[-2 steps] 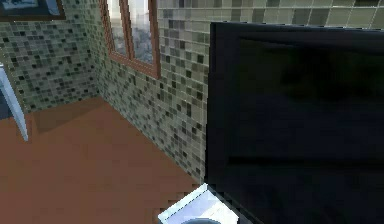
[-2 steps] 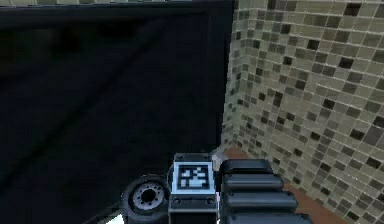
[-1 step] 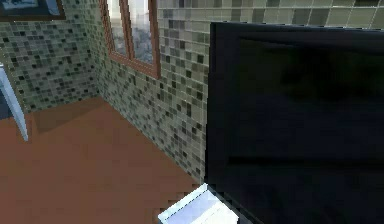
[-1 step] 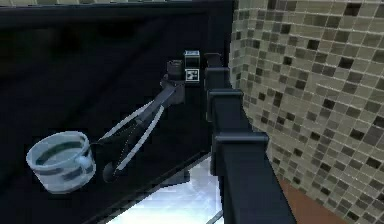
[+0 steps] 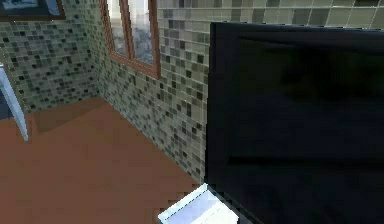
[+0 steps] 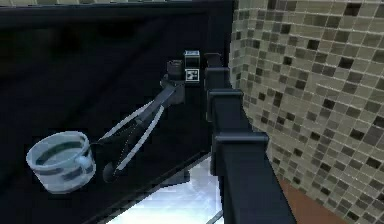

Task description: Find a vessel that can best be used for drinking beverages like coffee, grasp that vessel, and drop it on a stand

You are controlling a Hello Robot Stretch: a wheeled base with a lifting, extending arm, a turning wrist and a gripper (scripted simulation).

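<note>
- The mug (image 6: 60, 162), pale grey-blue with stripes, hangs in the air in front of the large black screen (image 5: 300, 120), the biggest thing here. It is at the arm side view's lower left.
- The wall of small mosaic tiles (image 5: 150, 100) stands beside the screen.
- The brown floor (image 5: 80, 160) lies under this wall.
- My arm (image 6: 235, 140), a dark bar, shows between the screen and the tiles in the arm side view.
- A window (image 5: 135, 35) with a wooden frame sits in the tiled wall.
- A white surface (image 6: 195, 200) lies under the screen's lower edge.
- My pincer (image 6: 98, 165) holds the mug at its far end, clear of every surface. How far apart the fingers stand, I cannot tell.
</note>
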